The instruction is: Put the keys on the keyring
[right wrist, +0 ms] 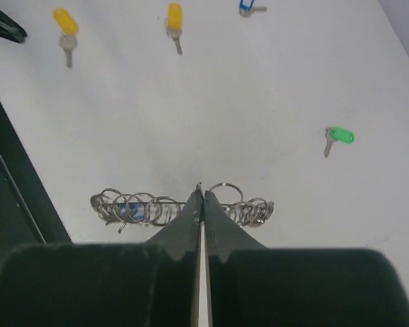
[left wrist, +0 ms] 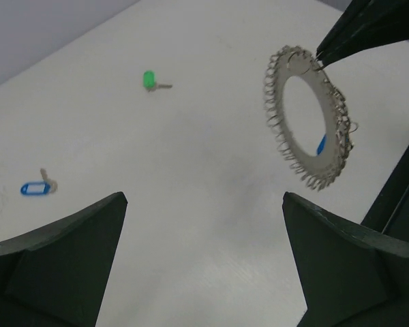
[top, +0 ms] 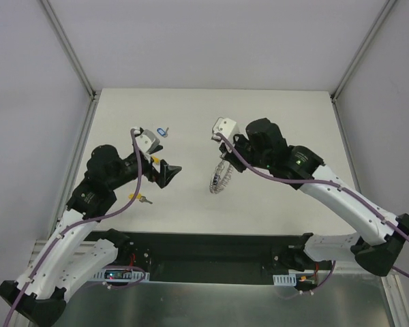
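Note:
The keyring (left wrist: 307, 116), a large grey ring rimmed with small wire loops, is held upright above the table. My right gripper (right wrist: 202, 193) is shut on its top rim, and in the right wrist view the keyring (right wrist: 140, 206) shows edge-on. One blue key (left wrist: 322, 144) shows through the ring. Loose keys lie on the table: a green key (left wrist: 150, 80), two blue keys (left wrist: 37, 187) and two yellow keys (right wrist: 66, 24) (right wrist: 174, 17). My left gripper (left wrist: 203, 204) is open and empty, left of the ring. From above, the keyring (top: 219, 180) sits under the right gripper, to the right of the left gripper (top: 173, 172).
The white table (top: 286, 122) is walled at the back and on both sides. A black strip (top: 211, 248) runs along its near edge, between the arm bases. From above, one blue key (top: 163, 131) lies behind the left gripper and one yellow key (top: 138, 197) in front of it.

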Robot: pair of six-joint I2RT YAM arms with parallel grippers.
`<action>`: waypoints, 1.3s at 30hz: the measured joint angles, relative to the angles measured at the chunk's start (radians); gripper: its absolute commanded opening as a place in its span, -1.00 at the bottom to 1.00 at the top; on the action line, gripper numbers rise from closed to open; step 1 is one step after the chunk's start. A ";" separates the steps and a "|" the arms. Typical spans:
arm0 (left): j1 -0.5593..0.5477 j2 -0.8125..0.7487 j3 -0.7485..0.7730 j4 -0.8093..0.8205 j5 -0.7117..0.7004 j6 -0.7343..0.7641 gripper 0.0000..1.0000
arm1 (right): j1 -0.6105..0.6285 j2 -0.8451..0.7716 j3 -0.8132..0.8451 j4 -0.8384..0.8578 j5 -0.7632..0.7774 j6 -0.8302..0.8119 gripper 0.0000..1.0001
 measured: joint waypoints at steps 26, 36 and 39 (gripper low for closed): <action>-0.142 0.332 0.290 0.170 0.578 0.025 0.01 | -0.051 -0.147 -0.069 0.216 -0.520 0.102 -0.97; -0.160 0.358 0.277 0.236 0.548 -0.030 -0.51 | -0.055 -0.136 -0.069 0.217 -0.530 0.103 -0.98; -0.160 0.348 0.246 0.259 0.532 -0.042 -0.59 | -0.056 -0.136 -0.069 0.220 -0.530 0.108 -0.98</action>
